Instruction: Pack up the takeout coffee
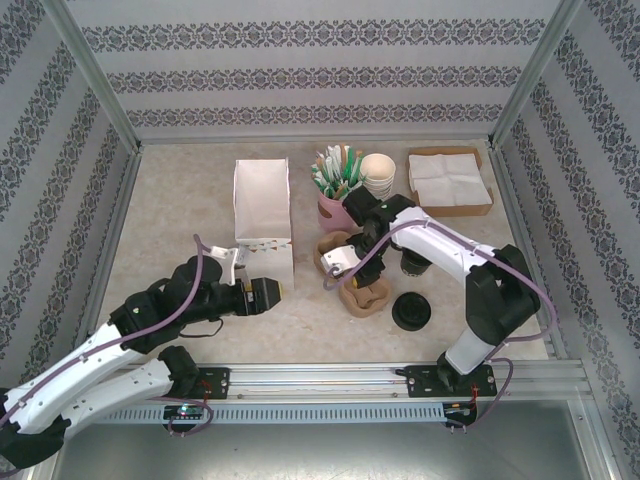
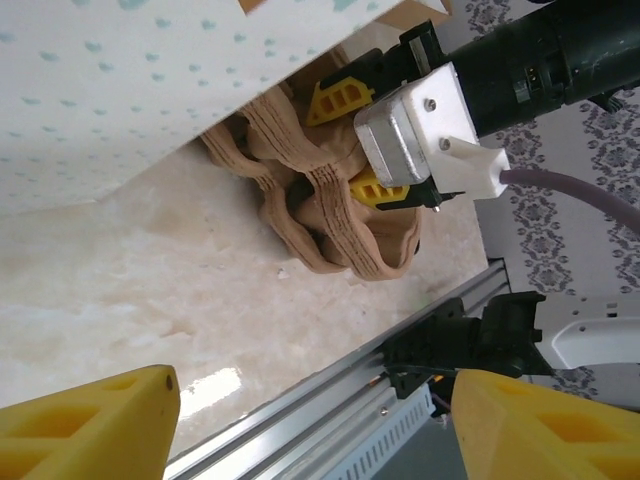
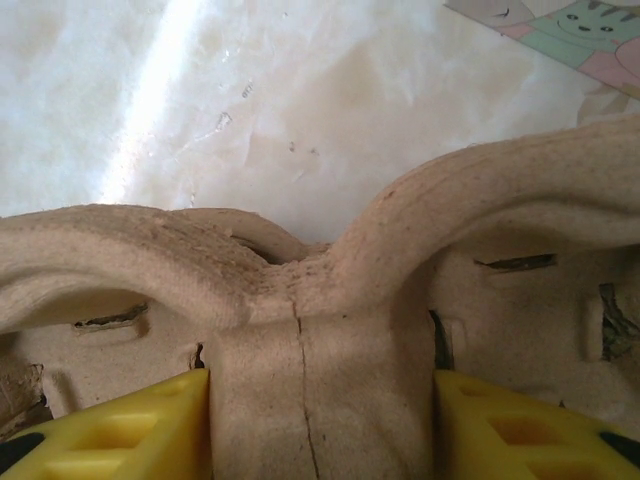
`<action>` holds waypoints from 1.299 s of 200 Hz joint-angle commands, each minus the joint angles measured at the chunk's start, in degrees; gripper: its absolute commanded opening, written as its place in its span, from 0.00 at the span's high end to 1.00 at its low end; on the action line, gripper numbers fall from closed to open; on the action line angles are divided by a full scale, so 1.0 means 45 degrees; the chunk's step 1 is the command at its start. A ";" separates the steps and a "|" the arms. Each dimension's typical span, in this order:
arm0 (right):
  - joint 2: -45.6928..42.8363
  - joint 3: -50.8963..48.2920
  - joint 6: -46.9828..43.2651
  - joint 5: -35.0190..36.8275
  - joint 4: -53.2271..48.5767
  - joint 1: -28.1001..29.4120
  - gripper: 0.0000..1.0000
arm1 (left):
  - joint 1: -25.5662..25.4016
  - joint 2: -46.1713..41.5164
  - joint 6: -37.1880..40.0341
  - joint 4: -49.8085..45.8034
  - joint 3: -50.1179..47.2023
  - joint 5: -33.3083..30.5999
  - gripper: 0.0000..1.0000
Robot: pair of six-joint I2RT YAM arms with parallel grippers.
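A brown pulp cup carrier (image 1: 358, 285) lies on the table right of the white paper bag (image 1: 262, 215). My right gripper (image 1: 345, 265) is shut on the carrier's central ridge (image 3: 320, 300). Its yellow fingers (image 3: 120, 430) press against both sides of that ridge. The left wrist view shows the carrier (image 2: 330, 225) with the right gripper (image 2: 360, 142) on it, beside the bag's dotted wall (image 2: 150, 90). My left gripper (image 1: 273, 291) hovers next to the bag's near end, open (image 2: 315, 420), with nothing between its fingers. A dark cup (image 1: 413, 262) stands partly hidden behind the right arm.
A black lid (image 1: 411, 312) lies near the front right. At the back stand a pink holder of stirrers and sachets (image 1: 333, 208), a stack of paper cups (image 1: 378, 172) and a cardboard tray of napkins (image 1: 450, 180). The metal rail (image 2: 330, 390) runs along the near edge.
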 commanded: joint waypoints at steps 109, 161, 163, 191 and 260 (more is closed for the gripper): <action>-0.1132 -0.1581 0.1392 -0.1755 0.0558 -0.0392 0.45 | -0.3530 0.4580 -0.4806 1.5068 -0.5928 -0.2789 0.33; -0.1132 -0.1402 0.1565 -0.1897 0.0440 -0.0451 0.44 | -0.4034 0.7658 -0.5066 1.9328 -0.6098 -0.3034 0.28; -0.1128 -0.1414 0.1561 -0.1899 0.0437 -0.0451 0.44 | -0.4045 0.7799 -0.5072 1.9521 -0.6103 -0.3025 0.28; -0.1045 -0.1419 0.1624 -0.1860 0.0417 -0.0470 0.44 | -0.4203 0.9411 -0.5350 2.1377 -0.6007 -0.2716 0.27; -0.1050 -0.1469 0.1751 -0.2093 0.0431 -0.0539 0.44 | -0.4283 1.0333 -0.5738 2.2828 -0.6628 -0.3347 0.30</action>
